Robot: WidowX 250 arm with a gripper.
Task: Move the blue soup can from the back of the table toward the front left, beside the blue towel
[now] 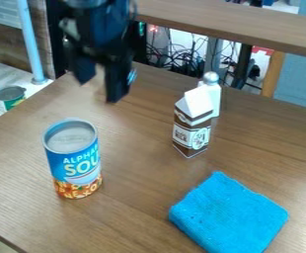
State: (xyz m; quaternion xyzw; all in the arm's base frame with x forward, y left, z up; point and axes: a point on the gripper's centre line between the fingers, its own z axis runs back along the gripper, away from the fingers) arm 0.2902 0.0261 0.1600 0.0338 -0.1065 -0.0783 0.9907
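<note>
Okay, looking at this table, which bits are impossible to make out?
All in the camera view:
- White bottle: lower part hidden behind the carton.
- Blue cloth: near end cut off by the bottom edge.
- Robot arm: upper part cut off by the top edge.
- Soup can: inside hidden by its top.
- Carton's finest print: too small.

Can (pixel 76 154), left side of scene: the blue label reads "ALPHA" on the upper line and "SOU" in larger letters below; both lines run out of sight around the right edge. Carton (pixel 190 132), far right of can: print present on side panels, too small to read.
</note>
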